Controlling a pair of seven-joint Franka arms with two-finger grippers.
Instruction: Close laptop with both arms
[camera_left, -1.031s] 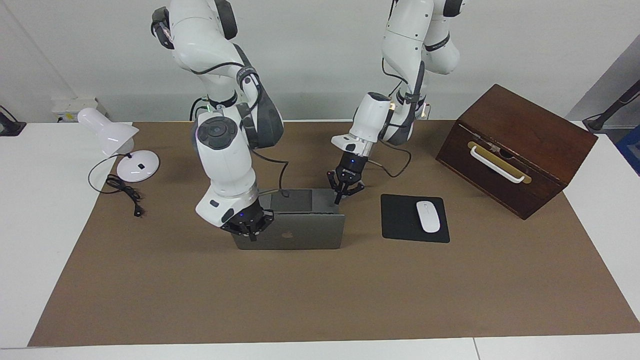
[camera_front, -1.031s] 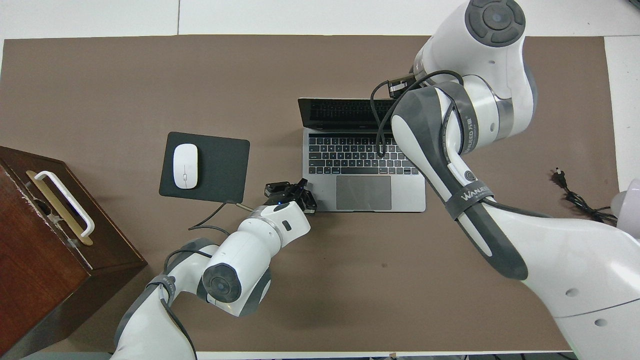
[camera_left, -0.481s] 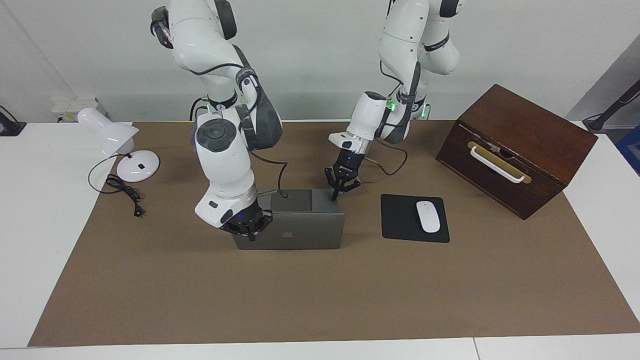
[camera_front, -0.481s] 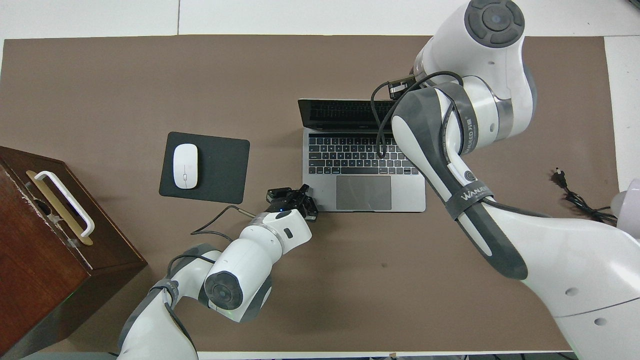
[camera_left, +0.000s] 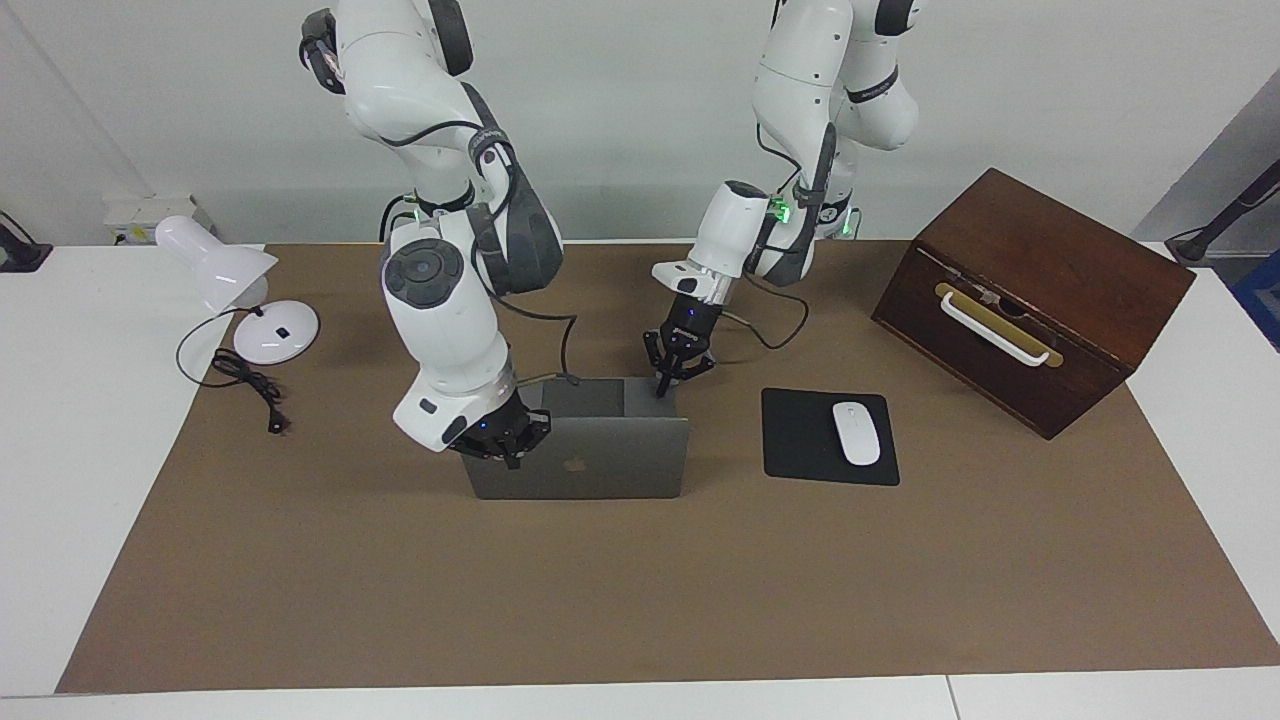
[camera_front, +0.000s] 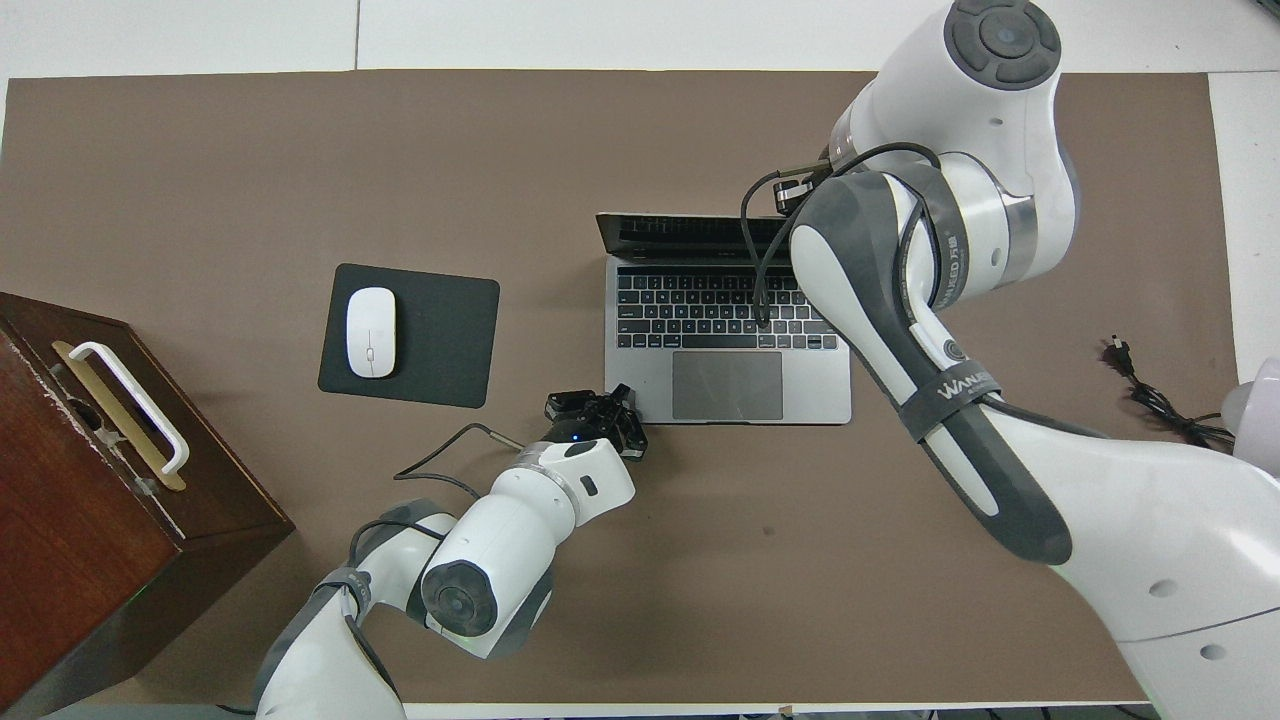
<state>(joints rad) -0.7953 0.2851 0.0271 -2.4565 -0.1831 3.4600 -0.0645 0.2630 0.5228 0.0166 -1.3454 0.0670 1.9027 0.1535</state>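
A: Where is the thin silver-grey laptop (camera_left: 585, 455) with the dark apple logo?

B: At the centre of the facing frame, on the brown mat over the white worktop (camera_left: 80, 400); its lid is still up, tilted over the black keyboard; the grey trackpad shows in the overhead frame, just right of centre.

A: And the right gripper (camera_left: 510, 452)?

B: Left of centre in the facing frame, against the lid's upper corner toward the right arm's end; fingertips together, clasping nothing; in the overhead frame the arm hides it.

A: The left gripper (camera_left: 663, 385)?

B: Centre of the facing frame, tips shut and pointing down at the base's corner nearest the robots; whether it touches, I cannot tell.

A: Around that?

B: A flat black mouse pad (camera_left: 800, 440) with a white oval mouse (camera_left: 856, 432), right of centre; a dark wooden box (camera_left: 1040, 270) with a white handle, upper right; a white desk lamp (camera_left: 225, 275) with black cord, upper left.
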